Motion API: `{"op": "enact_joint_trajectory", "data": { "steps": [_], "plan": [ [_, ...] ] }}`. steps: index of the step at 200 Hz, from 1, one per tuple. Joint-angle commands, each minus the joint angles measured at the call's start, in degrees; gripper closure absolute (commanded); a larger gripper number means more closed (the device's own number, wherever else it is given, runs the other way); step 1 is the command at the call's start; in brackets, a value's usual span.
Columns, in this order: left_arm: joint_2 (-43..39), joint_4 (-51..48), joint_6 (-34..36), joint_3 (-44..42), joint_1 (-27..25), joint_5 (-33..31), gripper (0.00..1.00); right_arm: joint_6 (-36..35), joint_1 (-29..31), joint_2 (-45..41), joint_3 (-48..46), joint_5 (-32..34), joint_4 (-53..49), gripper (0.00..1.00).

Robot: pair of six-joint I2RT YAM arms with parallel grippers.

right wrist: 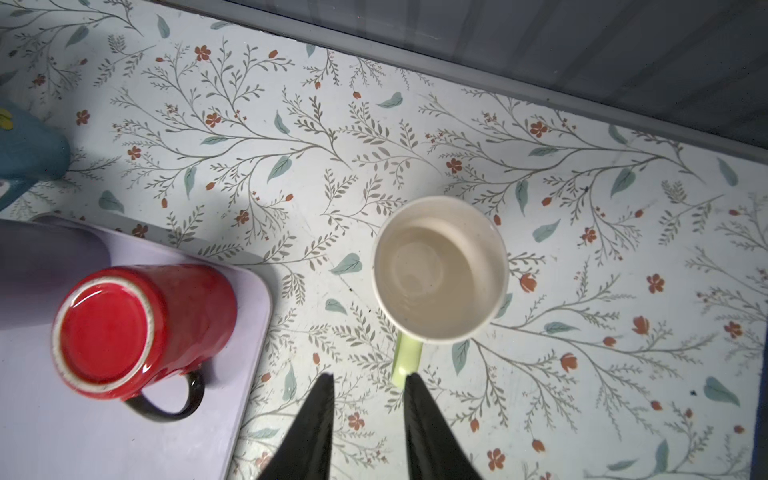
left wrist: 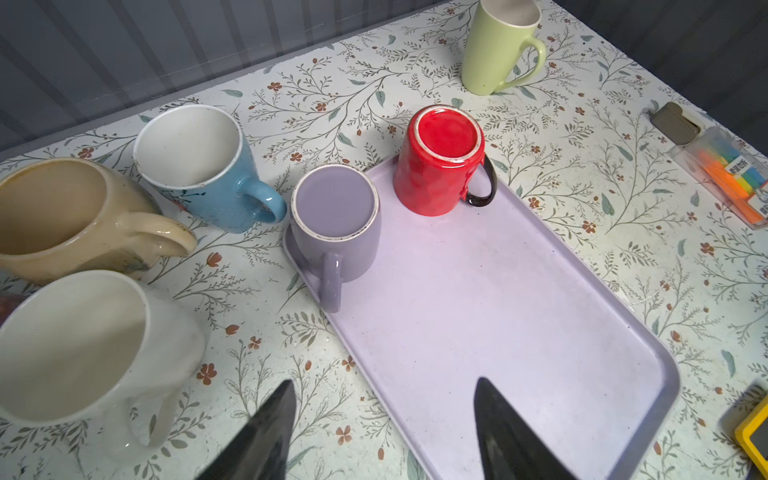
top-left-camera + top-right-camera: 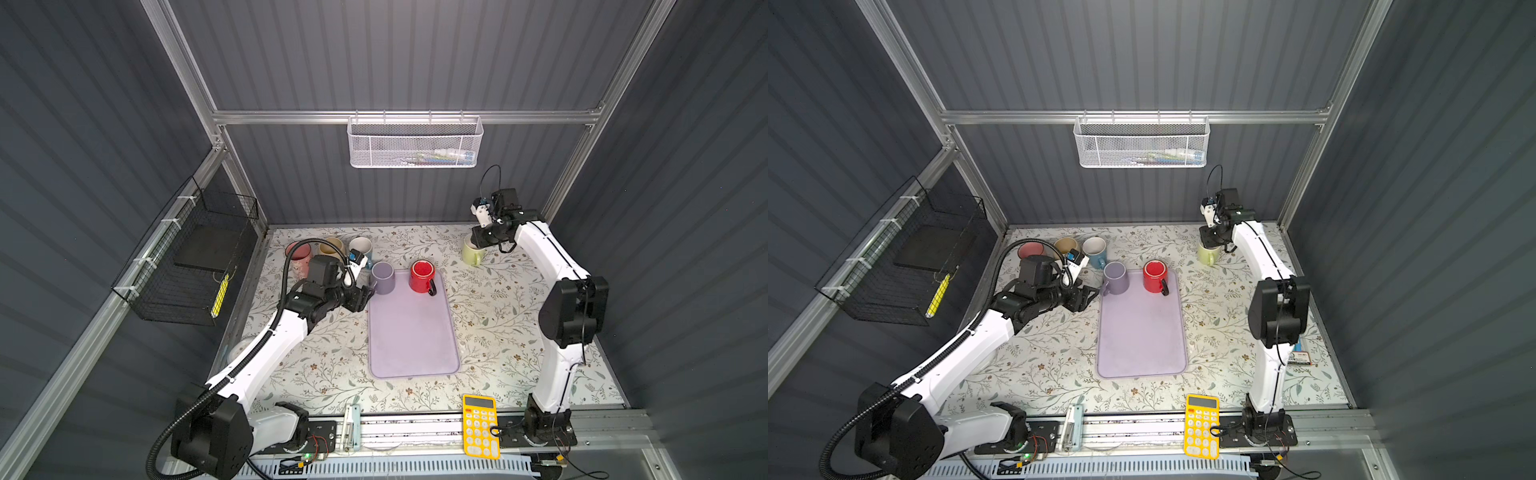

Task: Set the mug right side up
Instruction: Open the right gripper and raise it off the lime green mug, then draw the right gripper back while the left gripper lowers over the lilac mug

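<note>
Floral table (image 3: 332,361), grey ribbed walls (image 3: 415,62). Purple mug (image 3: 382,277), red mug (image 3: 422,276) upside down on tray (image 3: 411,332), far end. Left gripper (image 2: 384,380) low beside tray, jaws spread. Right gripper (image 1: 368,376) over upright green mug (image 1: 440,270), jaws slightly apart, empty

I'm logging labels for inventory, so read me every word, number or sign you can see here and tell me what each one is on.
Nothing reads clearly in any view.
Yellow calculator: key markings too small to read.
Packet of coloured index tabs: white label with printed characters, too blurred to read.
Small card: print too small to read.
Blue mug: dark painted marks, no legible lettering.
</note>
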Motion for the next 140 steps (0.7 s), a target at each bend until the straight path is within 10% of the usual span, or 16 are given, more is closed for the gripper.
{"op": "enact_joint_trajectory", "data": {
  "steps": [1,140],
  "plan": [
    [-0.7,0.5,0.4,-1.4,0.4,-2.0,0.31,3.1,-0.2,-5.4,-8.1,-2.1,10.6,0.68],
    [12.8,17.8,-10.6,-4.8,-0.9,-4.5,0.27,13.5,-0.2,-42.7,-49.0,-3.8,32.9,0.64]
  ]
}}
